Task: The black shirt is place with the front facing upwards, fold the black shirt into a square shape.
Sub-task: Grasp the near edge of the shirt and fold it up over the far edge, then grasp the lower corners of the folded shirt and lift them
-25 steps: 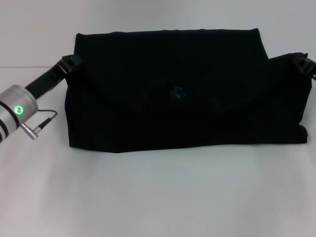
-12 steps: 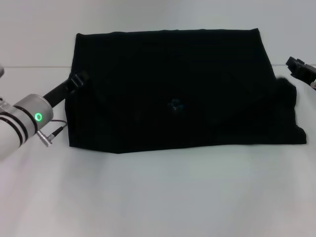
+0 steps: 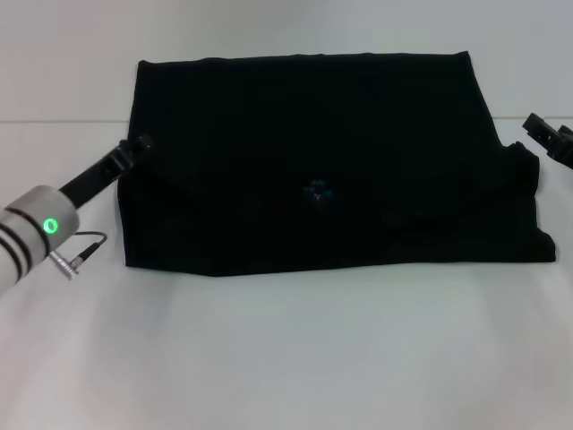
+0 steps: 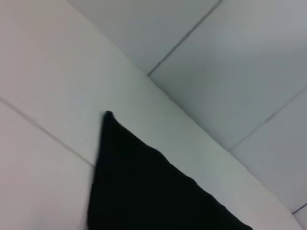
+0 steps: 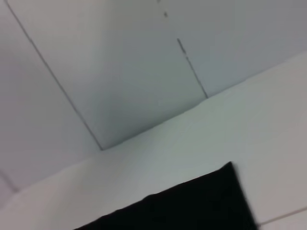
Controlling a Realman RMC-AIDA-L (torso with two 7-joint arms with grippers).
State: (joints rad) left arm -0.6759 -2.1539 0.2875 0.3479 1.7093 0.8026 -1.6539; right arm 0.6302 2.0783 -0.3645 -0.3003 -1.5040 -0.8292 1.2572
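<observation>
The black shirt [image 3: 322, 161] lies flat on the white table [image 3: 286, 358] as a wide rectangle, with both sides spread outward. Its small blue neck label [image 3: 318, 191] shows near the middle; the lettering is hidden. My left gripper [image 3: 134, 150] is at the shirt's left edge, low over the table, open and empty. My right gripper [image 3: 548, 136] is just off the shirt's right edge, open and empty. A corner of the shirt shows in the left wrist view [image 4: 144, 191] and in the right wrist view [image 5: 201, 206].
White table surface lies in front of the shirt and to both sides. A pale wall [image 4: 230, 57] rises behind the table's far edge. My left arm's silver wrist [image 3: 36, 228] with a green light hangs over the table's left side.
Both grippers have let go of the shirt's side flaps, which now lie flat. The left gripper has moved down at the left edge and the right gripper has moved down slightly.
</observation>
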